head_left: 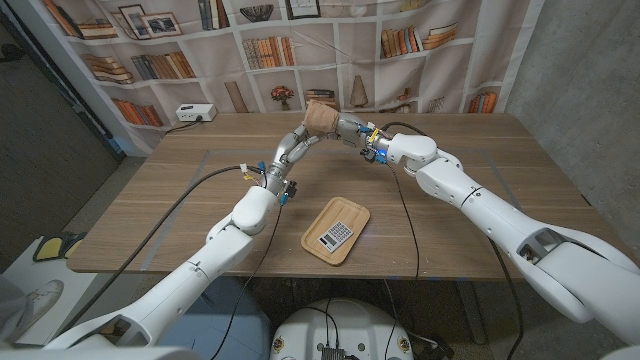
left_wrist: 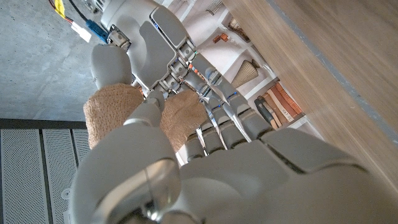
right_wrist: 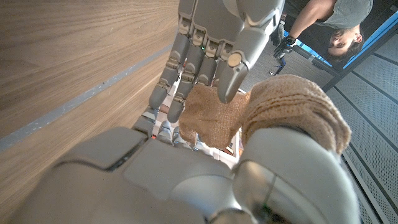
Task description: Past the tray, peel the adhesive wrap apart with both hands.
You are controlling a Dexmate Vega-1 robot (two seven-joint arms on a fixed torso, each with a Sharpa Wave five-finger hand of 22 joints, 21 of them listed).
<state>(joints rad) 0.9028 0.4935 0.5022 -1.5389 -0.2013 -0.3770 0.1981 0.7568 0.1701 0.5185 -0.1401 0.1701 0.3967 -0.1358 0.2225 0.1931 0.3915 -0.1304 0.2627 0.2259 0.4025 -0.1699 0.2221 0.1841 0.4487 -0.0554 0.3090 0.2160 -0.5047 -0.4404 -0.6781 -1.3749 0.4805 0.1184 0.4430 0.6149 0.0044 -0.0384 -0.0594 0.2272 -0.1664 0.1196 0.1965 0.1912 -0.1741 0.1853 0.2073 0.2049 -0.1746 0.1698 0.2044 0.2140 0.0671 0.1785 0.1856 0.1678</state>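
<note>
Above the wooden table [head_left: 200,190], at about twelve o'clock from the tray [head_left: 336,231] and well beyond it, both hands meet on the tan adhesive wrap [head_left: 320,117]. The left hand [head_left: 292,148] reaches up from seven o'clock of the roll with fingers clamped on its loose flap. The right hand [head_left: 352,130] reaches toward the roll from three o'clock, thumb inside it and fingers open.
</note>
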